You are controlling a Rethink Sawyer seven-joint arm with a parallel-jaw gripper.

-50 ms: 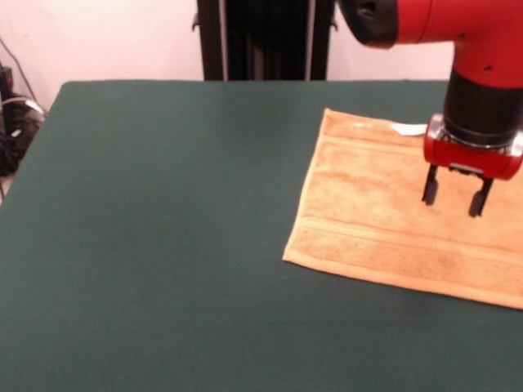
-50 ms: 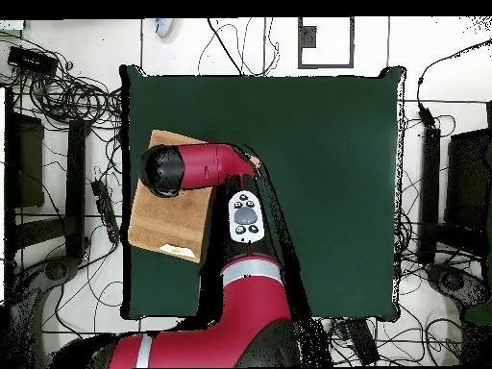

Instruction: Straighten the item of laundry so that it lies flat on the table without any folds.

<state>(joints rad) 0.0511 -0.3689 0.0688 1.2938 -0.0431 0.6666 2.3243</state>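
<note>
1. A plain pale wall (image 1: 114,37) fills the space behind the table in the front view
2. A dark upright frame (image 1: 263,39) of black posts stands against that wall
3. Black cables (image 1: 15,122) lie bundled at the left edge of the front view
4. In the overhead view the floor (image 2: 437,115) is pale, with thin dark lines across it
5. Tangled cables (image 2: 67,96) spread over the floor on both sides
6. Dark equipment (image 2: 471,187) sits at the right edge

The towel (image 1: 384,212) is running off the right edge of the front view, so its right end is not showing. From overhead the red arm (image 2: 197,168) is covering much of the towel (image 2: 159,216) and hiding the claw completely. The desk (image 1: 147,245) is getting cut off below.
</note>
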